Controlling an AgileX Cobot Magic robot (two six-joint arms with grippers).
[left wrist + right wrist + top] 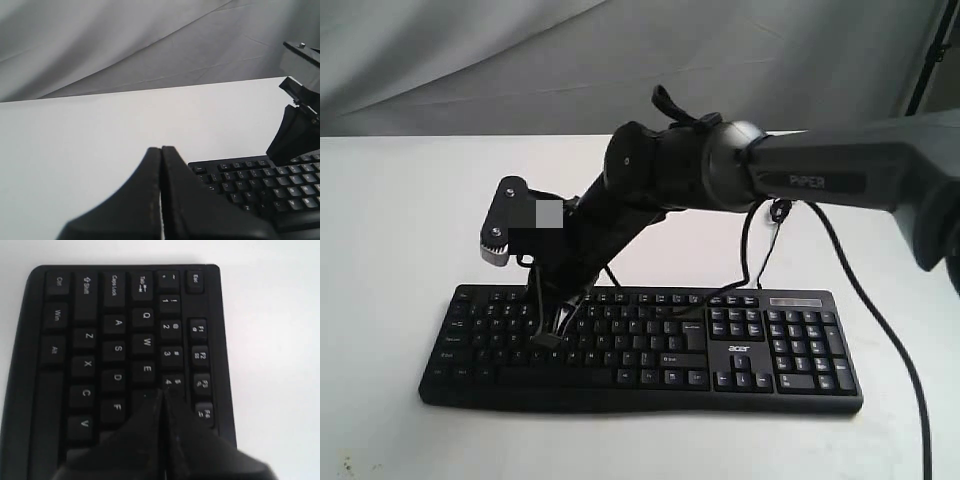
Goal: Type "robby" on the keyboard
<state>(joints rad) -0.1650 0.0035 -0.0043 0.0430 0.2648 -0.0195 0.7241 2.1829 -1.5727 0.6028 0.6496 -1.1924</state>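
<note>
The black keyboard (650, 345) with white legends lies across the white table (400, 200); its acer logo (739, 349) sits beside the number pad. My right arm reaches across from the right, and my right gripper (560, 300) points down at the keyboard's left half. In the right wrist view this gripper (162, 390) is shut with nothing in it. Its joined tips are just past the E key (147, 369), beside the 4 key (171, 382), and they hide the key beneath. My left gripper (161, 148) is shut and empty, held nearly level well above the table, short of the keyboard; the exterior view does not show it.
A grey cloth backdrop (470, 50) hangs behind the table. Black cables (880, 330) drape from the right arm over the table right of the keyboard. The right arm's wrist (300, 130) stands over the keyboard in the left wrist view.
</note>
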